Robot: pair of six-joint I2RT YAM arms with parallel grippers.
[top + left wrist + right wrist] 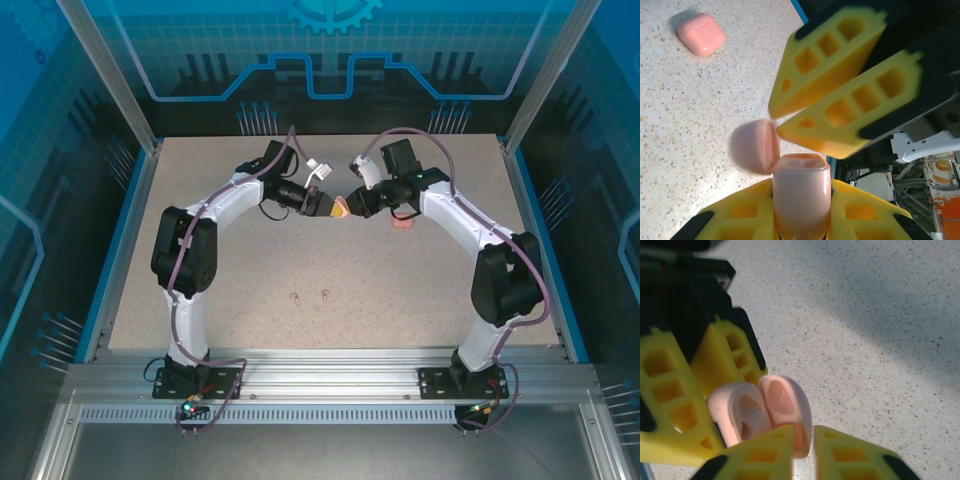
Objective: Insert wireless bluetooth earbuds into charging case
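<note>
My left gripper (801, 187) clenches the charging case (801, 205), lid (754, 146) open; right gripper (779, 119) beside that lid, grip unclear; I'd hold the case level.

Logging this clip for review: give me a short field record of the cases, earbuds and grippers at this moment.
open case: pink, lid swung open, clamped in left gripper
right gripper: tips at the lid; whether it grips, unclear
second case: pink, closed, lying on table
earbuds: two tiny pieces loose on table, nearer the bases
</note>
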